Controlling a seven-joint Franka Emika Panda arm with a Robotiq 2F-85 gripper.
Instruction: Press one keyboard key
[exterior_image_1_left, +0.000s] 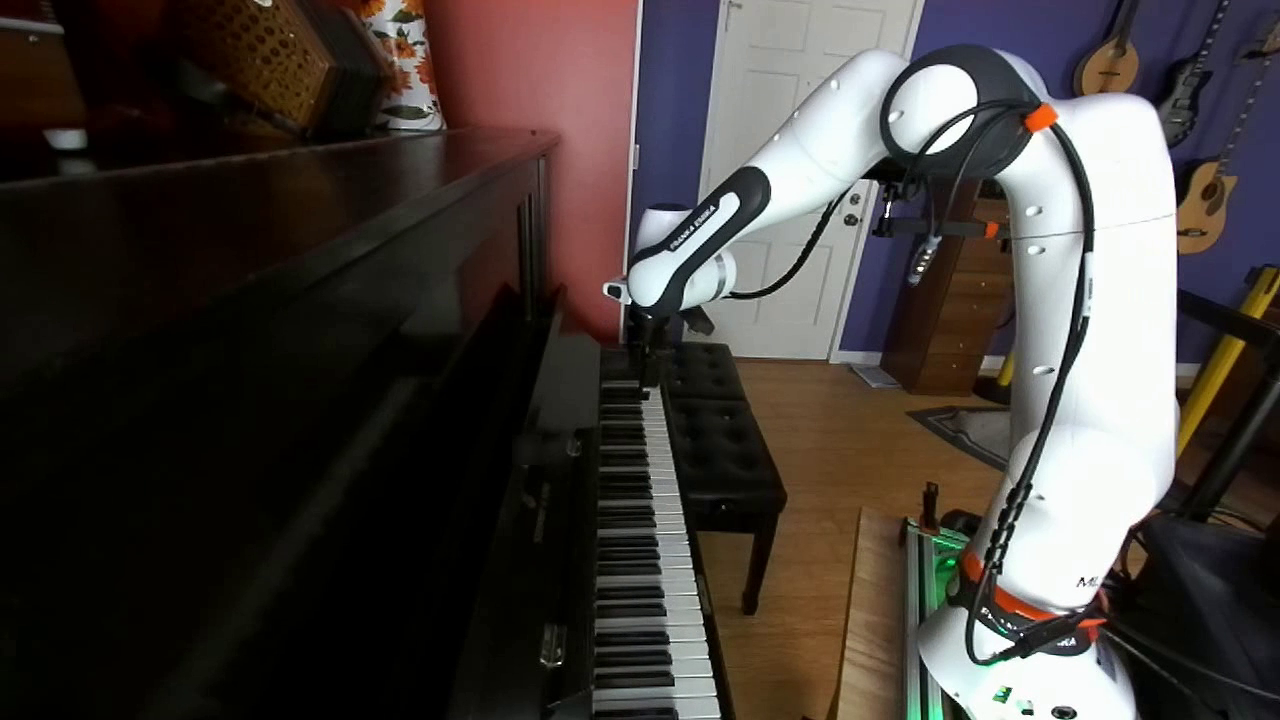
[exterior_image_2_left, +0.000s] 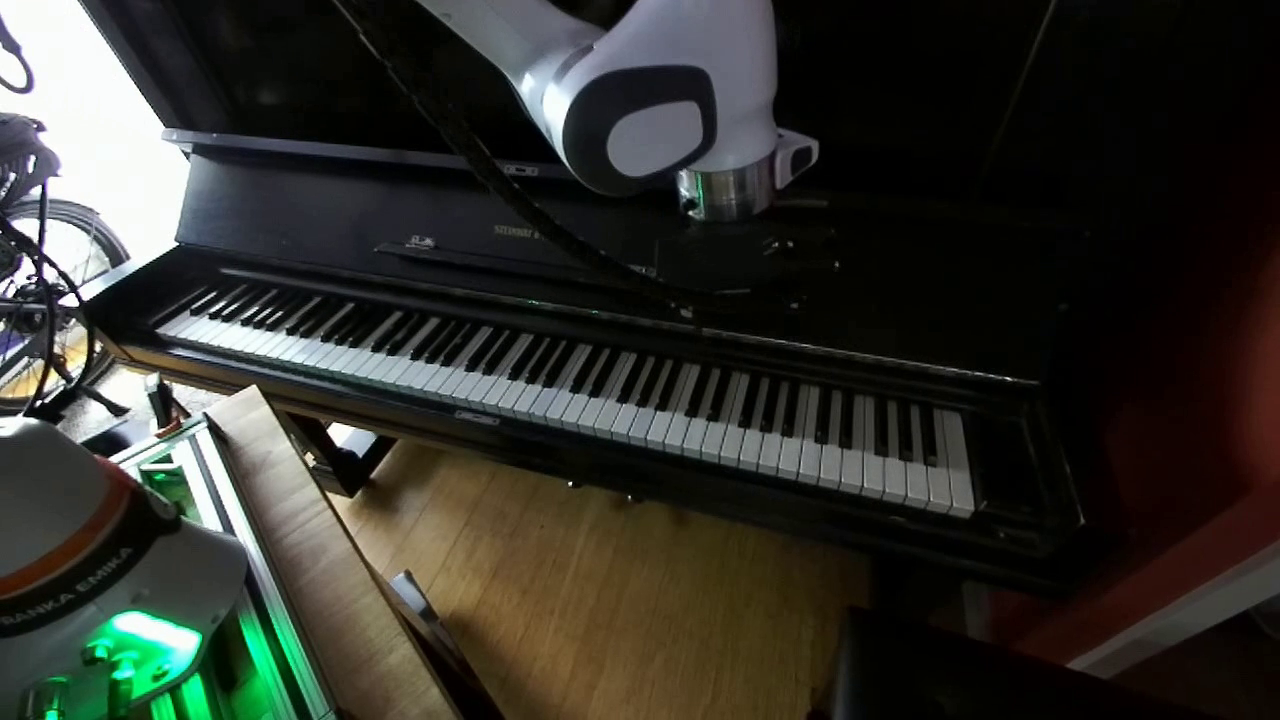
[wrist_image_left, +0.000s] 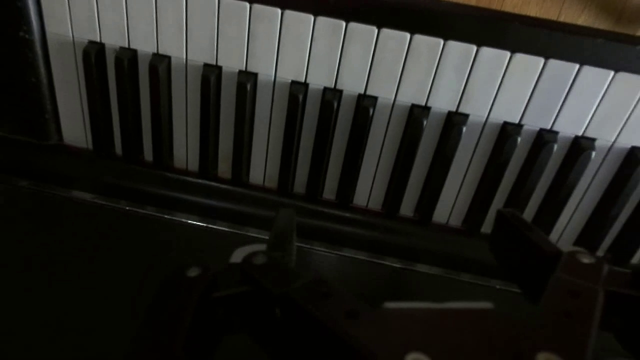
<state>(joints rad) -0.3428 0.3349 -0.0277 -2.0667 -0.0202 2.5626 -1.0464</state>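
Gripper (wrist_image_left: 395, 214) at the piano keyboard (wrist_image_left: 295, 60), fingers (wrist_image_left: 525, 250) parted

Hours read per frame, 12 at top. Wrist view: keyboard spans 10 to 3 o'clock, the last white key (wrist_image_left: 65, 95) at 10 beside a dark end block (wrist_image_left: 25, 75). Gripper enters from 6; its two fingers stand well apart, one at 7 over the wood strip (wrist_image_left: 150, 187) behind the keys, one at 4 overlapping the rear of the keys. Contact between tips and keys: cannot tell.

In an exterior view, the dark upright piano (exterior_image_1_left: 350, 250) takes the 9 o'clock side. Keyboard runs from 6 up toward centre; gripper hangs at its far end. A black tufted bench (exterior_image_1_left: 725, 450) stands beside the keys, between 4 and 5. The white Franka arm (exterior_image_1_left: 1100, 250) rises at 3.

In an exterior view, keyboard crosses from 9 to 4; the metal wrist flange (exterior_image_2_left: 730, 190) shows at 1, the gripper lost against the dark piano.
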